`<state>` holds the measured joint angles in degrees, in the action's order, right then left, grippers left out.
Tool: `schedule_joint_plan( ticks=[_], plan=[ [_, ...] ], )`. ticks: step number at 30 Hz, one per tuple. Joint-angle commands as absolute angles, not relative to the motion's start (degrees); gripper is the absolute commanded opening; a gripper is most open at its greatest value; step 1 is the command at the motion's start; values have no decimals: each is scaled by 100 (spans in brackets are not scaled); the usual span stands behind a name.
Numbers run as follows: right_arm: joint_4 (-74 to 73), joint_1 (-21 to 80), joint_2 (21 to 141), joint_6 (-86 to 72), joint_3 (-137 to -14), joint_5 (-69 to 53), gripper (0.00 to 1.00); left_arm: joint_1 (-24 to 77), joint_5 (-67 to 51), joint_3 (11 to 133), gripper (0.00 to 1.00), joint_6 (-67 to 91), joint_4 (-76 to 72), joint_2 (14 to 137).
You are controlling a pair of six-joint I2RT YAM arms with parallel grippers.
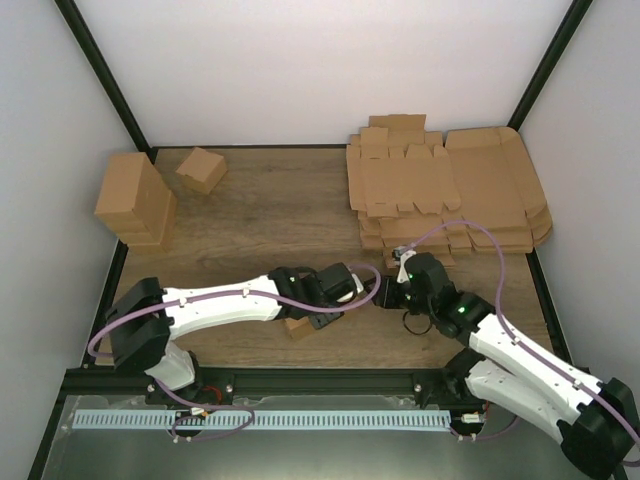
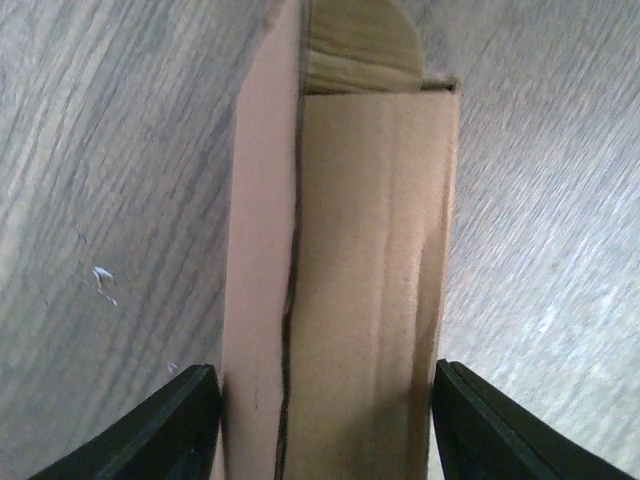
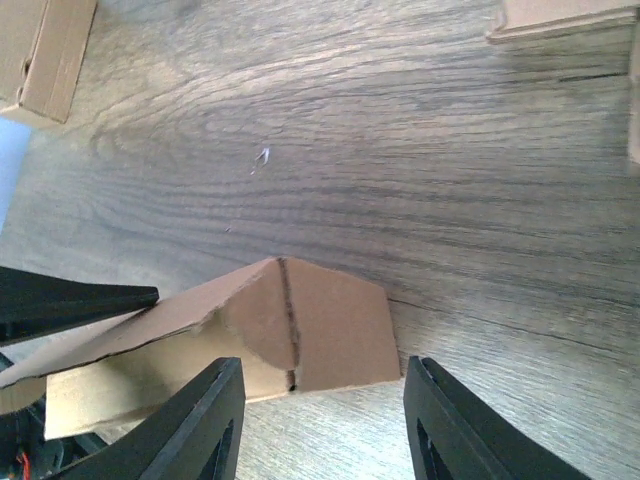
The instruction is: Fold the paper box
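The paper box (image 2: 350,250) is a partly folded brown carton lying on the wooden table. My left gripper (image 2: 325,425) is open around it, one finger beside each long side. In the top view the left gripper (image 1: 335,290) is at the table's middle front, with a corner of the box (image 1: 298,326) showing under it. My right gripper (image 1: 388,296) faces it from the right, close by. In the right wrist view the right gripper (image 3: 320,430) is open, and the box's end flap (image 3: 330,335) lies just ahead between its fingers, untouched.
A stack of large flat cardboard sheets (image 1: 440,190) lies at the back right. A tall cardboard block (image 1: 135,200) and a small folded carton (image 1: 202,170) stand at the back left. The table's front edge is just in front of both grippers.
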<state>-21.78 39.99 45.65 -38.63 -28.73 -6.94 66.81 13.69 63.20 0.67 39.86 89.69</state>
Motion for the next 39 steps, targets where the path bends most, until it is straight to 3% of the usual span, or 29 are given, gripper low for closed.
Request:
schedule_joint_plan(
  ticks=[1, 5, 9, 16, 21, 30, 39],
  plan=[
    [-2382, 3719, 4460, -4097, -3125, -1032, 47, 6681, 1554, 6423, 67, -344, 3934, 9245],
    [-2422, 3709, 4385, -4054, -3130, -857, 47, 6672, 1443, 6631, 87, -267, 4034, 9240],
    [-2316, 3709, 4387, -3983, -3099, -806, 48, 6672, 1345, 6832, 98, -53, 4141, 9165],
    [-2110, 3706, 4717, -3817, -3233, -956, 52, 6671, 1643, 7273, 100, 714, 4566, 8565],
    [-2021, 3709, 4897, -3203, -3532, -967, 52, 6663, 2024, 7275, 100, 2196, 5361, 7837],
    [-1855, 3705, 5523, -2274, -4121, -1143, 57, 6652, 1310, 6010, 79, 5272, 5843, 6410],
    [-1940, 3709, 6551, -2039, -4648, -1135, 62, 6657, 1016, 4878, 54, 5904, 5223, 5485]
  ],
)
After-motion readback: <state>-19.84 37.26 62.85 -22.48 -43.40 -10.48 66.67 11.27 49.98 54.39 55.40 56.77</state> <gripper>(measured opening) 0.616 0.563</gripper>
